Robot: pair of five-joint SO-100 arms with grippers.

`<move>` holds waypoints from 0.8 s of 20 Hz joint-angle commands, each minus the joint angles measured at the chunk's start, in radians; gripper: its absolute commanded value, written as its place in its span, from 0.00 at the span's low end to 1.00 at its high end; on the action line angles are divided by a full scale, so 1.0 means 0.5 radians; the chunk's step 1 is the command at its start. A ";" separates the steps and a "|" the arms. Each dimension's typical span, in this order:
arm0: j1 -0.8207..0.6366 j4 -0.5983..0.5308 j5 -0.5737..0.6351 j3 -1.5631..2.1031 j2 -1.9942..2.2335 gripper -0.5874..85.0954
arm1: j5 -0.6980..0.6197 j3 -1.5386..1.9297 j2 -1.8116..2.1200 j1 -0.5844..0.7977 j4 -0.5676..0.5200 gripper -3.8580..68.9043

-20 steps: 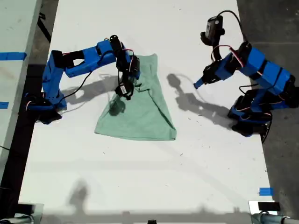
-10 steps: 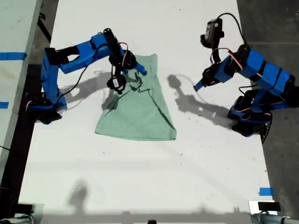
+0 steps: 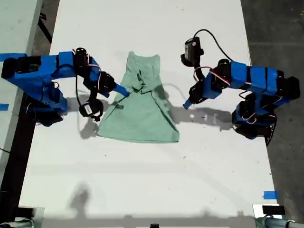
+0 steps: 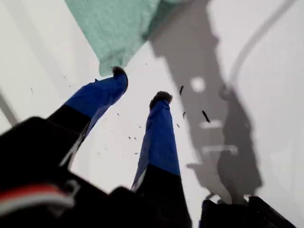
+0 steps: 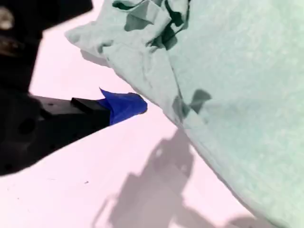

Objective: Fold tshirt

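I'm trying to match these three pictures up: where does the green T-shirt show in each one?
Exterior view: the tshirt lies mid-table, between the two arms.
First wrist view: only a corner shows, just beyond my first gripper, which is open.
Second wrist view: it fills much of the picture, its edge beside a blue fingertip of my second gripper.
Shared landmark: the white table.

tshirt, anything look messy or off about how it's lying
Yes. The tshirt is only half tidy: the end nearest the exterior view's bottom lies flat, but the narrower far end is rumpled into loose bunched folds. Neither my first gripper nor my second gripper holds it.
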 commanded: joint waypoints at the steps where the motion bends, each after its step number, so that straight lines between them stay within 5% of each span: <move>1: 0.199 -0.055 -0.209 0.086 0.187 0.42 | 0.089 -0.341 -0.218 -0.150 -0.043 0.26; 4: 0.270 -0.067 -0.273 0.123 0.190 0.42 | 0.160 -0.518 -0.457 -0.209 -0.015 0.41; 16: 0.199 -0.095 -0.224 0.288 0.270 0.42 | 0.104 -0.500 -1.292 -0.291 -0.408 0.44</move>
